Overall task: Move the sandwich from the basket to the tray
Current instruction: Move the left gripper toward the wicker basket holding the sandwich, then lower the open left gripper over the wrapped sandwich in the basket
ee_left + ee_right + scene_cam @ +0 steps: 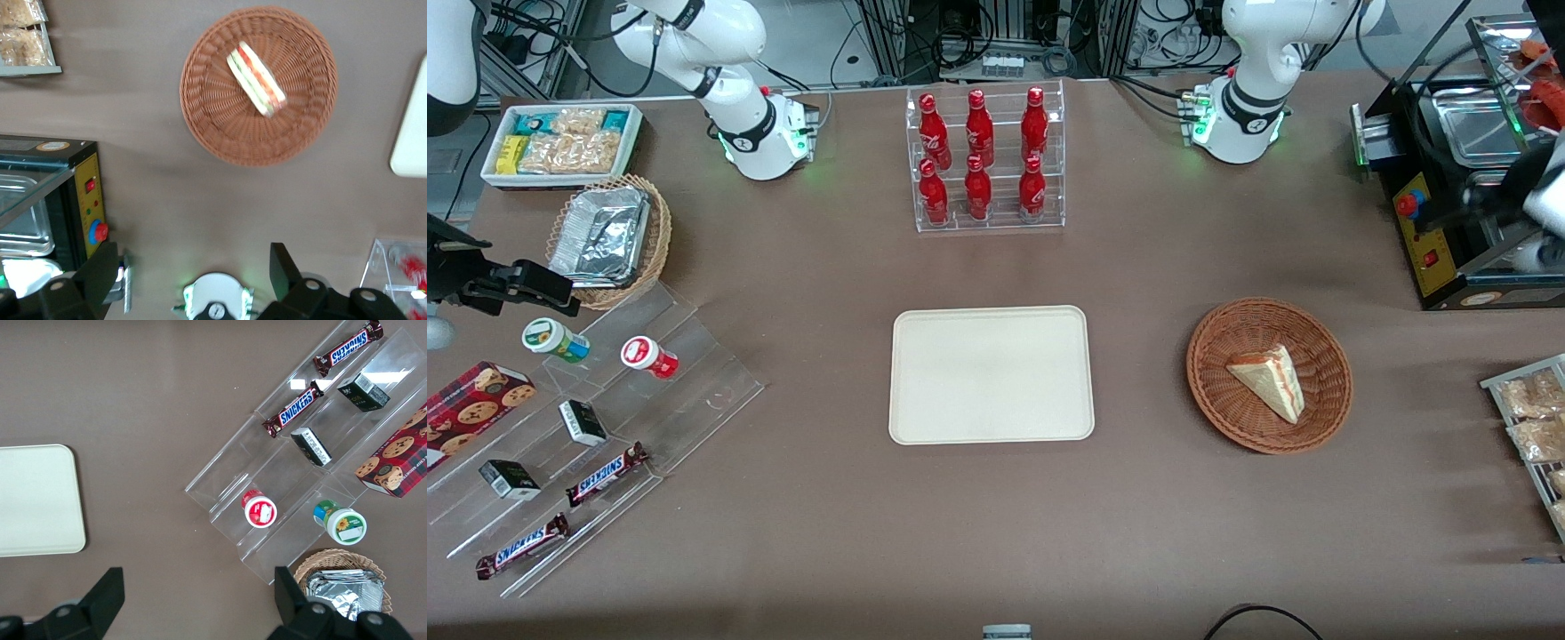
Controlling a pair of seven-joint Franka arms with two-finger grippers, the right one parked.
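**Sandwich in the basket, claw released above the desk**

Your claw (193, 280) hangs high above the brown desk (1227, 533), with its two dark fingers (100, 270) spread wide apart and nothing between them. In the left wrist view you look down past them onto the reddish-brown basket (259, 85), so the claw is well clear of it and touches nothing.

The sandwich (1270, 380) lies inside that basket (1269, 374), resting on the woven bottom close to the middle. It is a pale triangular wedge, and the wrist view shows you its cut edge with red and green filling layers (257, 79). Nothing else is in the basket with it.

The tray (991, 374) sits flat on the desk beside the basket, toward the parked arm's end, with a strip of bare desk between the two. You see only a rounded corner of it in the wrist view (410, 127).

Farther from the front camera than the tray stands a clear rack of red bottles (983, 158). A black machine with a yellow panel and a red knob (1427, 231) stands at the working arm's end of the desk, farther from the front camera than the basket.
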